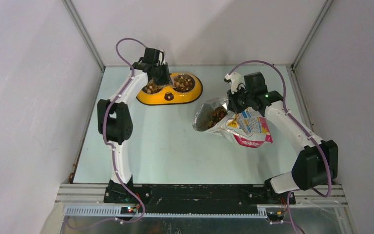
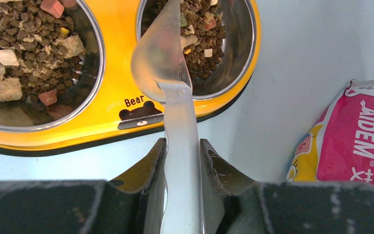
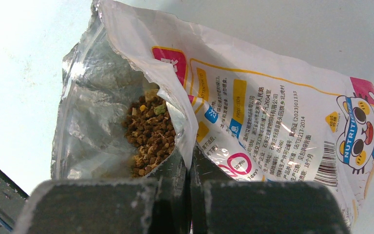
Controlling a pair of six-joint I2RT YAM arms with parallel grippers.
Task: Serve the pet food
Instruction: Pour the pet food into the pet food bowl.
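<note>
Two feeder bowls (image 2: 234,46) hold kibble (image 2: 24,48) beyond left gripper (image 2: 182,151), clamped on scoop (image 2: 160,58) handle; right gripper (image 3: 188,168) pinches bag (image 3: 263,112) rim, kibble beside fingertips.

Brown pet food (image 2: 29,44) filling both bowls of feeder (image 2: 119,58), more inside open bag (image 3: 272,107)

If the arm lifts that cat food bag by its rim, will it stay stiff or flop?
Probably floppy: the bag is thin, creased film, and its mouth sags where the right pincer pinches the rim. The glossy surface looks slippery. Loose pet food near the opening could shift or spill if it tilts.
</note>
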